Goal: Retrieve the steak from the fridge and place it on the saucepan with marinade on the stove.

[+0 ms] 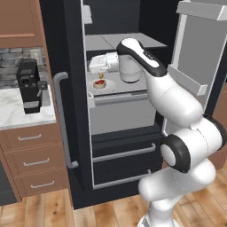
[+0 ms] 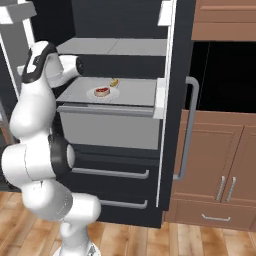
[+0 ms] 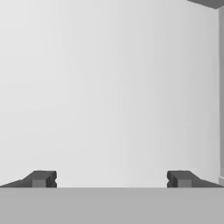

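Inside the open fridge [image 1: 75, 111], the steak [image 1: 99, 83] lies flat on a white plate [image 2: 113, 93] on the middle shelf. The gripper [image 3: 111, 178], jaws wide apart and empty, sits off to the left of it. The steak's long axis cannot be told.

The fridge [image 1: 73, 133] shows glossy black panels with smooth grey metal-look handles and matt grey shelves [image 2: 125, 92]. The steak [image 2: 101, 91] looks moist red, pale-marbled, on a smooth white plate [image 2: 93, 95]. Cabinets [image 2: 220, 165] show warm wood grain, the counter [image 1: 17, 111] polished pale marble.
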You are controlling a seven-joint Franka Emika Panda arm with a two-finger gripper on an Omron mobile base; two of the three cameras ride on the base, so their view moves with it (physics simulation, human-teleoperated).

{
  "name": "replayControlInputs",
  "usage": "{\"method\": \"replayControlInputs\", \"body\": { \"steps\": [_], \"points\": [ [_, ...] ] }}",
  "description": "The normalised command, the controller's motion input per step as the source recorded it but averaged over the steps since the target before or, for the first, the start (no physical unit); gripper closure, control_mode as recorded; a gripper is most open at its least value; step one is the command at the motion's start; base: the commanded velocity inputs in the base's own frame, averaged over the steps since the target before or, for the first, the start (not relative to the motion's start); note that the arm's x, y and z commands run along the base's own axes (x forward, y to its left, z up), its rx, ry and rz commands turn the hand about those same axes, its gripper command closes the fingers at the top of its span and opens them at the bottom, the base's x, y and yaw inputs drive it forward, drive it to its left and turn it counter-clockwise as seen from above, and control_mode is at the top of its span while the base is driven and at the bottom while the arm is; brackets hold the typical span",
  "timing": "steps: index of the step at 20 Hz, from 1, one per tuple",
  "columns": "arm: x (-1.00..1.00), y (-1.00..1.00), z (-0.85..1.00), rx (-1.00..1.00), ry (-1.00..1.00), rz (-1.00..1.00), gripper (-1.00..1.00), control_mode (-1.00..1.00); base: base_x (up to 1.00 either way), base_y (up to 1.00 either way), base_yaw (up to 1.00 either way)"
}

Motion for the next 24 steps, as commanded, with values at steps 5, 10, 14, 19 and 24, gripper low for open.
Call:
{"method": "replayControlInputs", "body": {
  "steps": [5, 10, 14, 19, 24],
  "points": [
    [0.05, 0.77, -0.16, 0.00, 0.00, 0.10, -1.00, -1.00, 0.00, 0.00, 0.00],
    [0.00, 1.00, -0.34, 0.00, -0.02, 0.09, -1.00, -1.00, 0.00, 0.00, 0.00],
    [-0.05, 0.96, -0.19, 0.00, -0.08, 0.04, -1.00, -1.00, 0.00, 0.00, 0.00],
    [-0.13, 0.30, 0.05, 0.00, -0.15, -0.03, -1.00, -1.00, 0.00, 0.00, 0.00],
    [-0.78, -0.81, 0.07, 0.00, 0.00, -0.19, -1.00, -1.00, 0.00, 0.00, 0.00]
  ]
}}
